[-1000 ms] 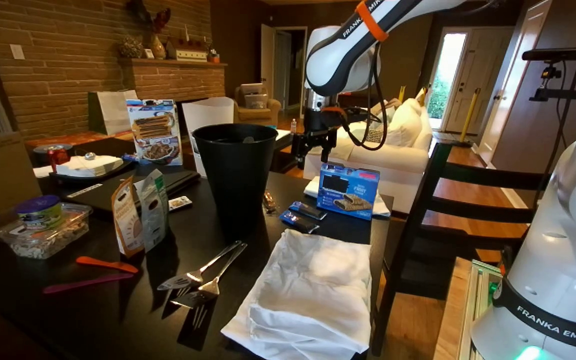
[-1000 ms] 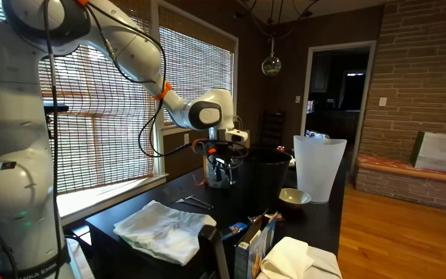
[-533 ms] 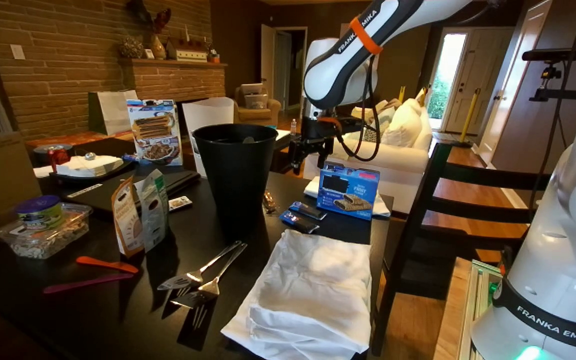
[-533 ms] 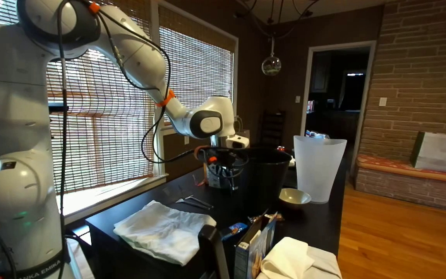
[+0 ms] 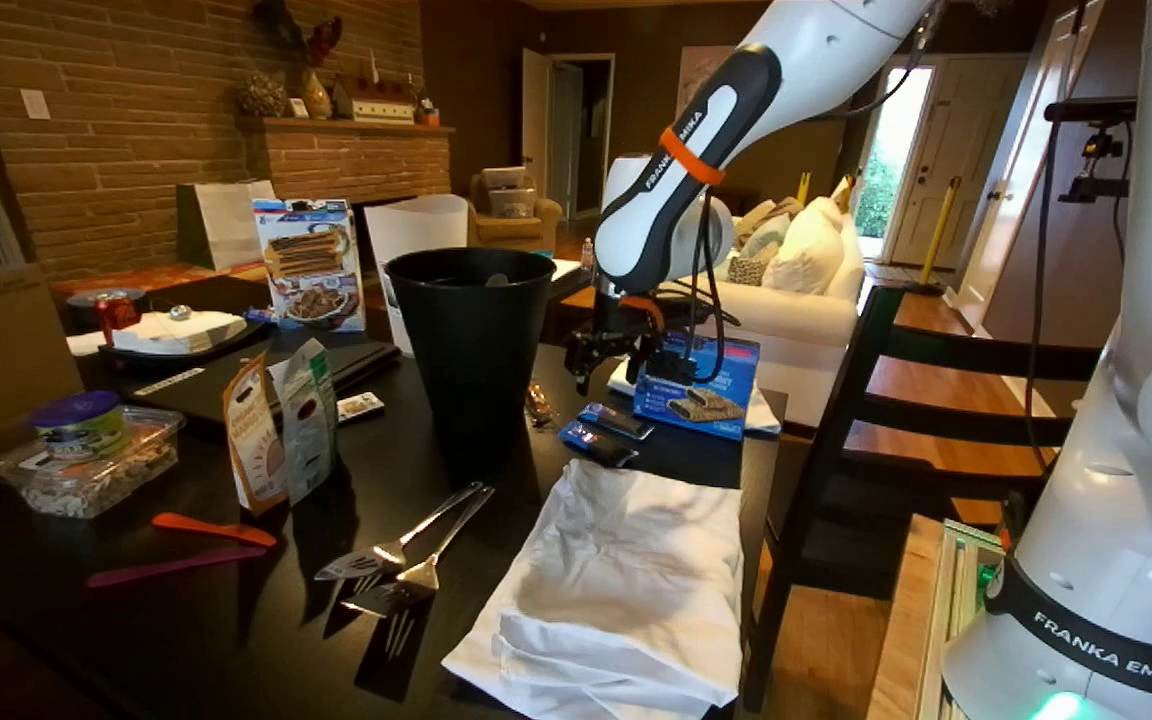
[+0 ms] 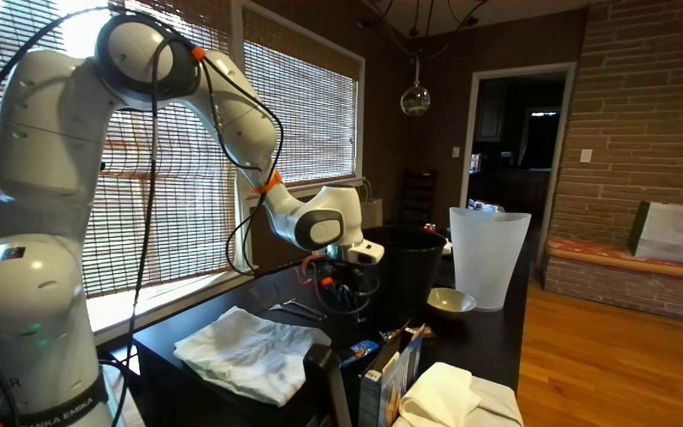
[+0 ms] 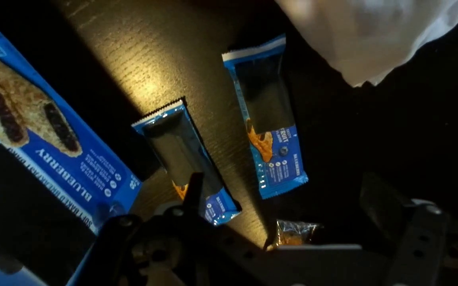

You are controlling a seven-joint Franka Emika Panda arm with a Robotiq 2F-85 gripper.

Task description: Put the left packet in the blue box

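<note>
While the arm (image 6: 241, 127) arches high, its gripper (image 5: 610, 374) — jaws parted — points down near two blue packets (image 5: 598, 443) and the blue box (image 5: 701, 402) by the edge of the table (image 5: 691, 466).

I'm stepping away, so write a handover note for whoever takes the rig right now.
Hand: open, holding nothing, above the table near the job's things.
Left packet, as the wrist view shows it: flat on the table, between the blue box and a similar packet.
The blue box: standing upright on the table.
Done: neither packet is gripped or boxed.
To do: confirm whose left is meant, then grip that packet, lift it and lower it into the box.
</note>
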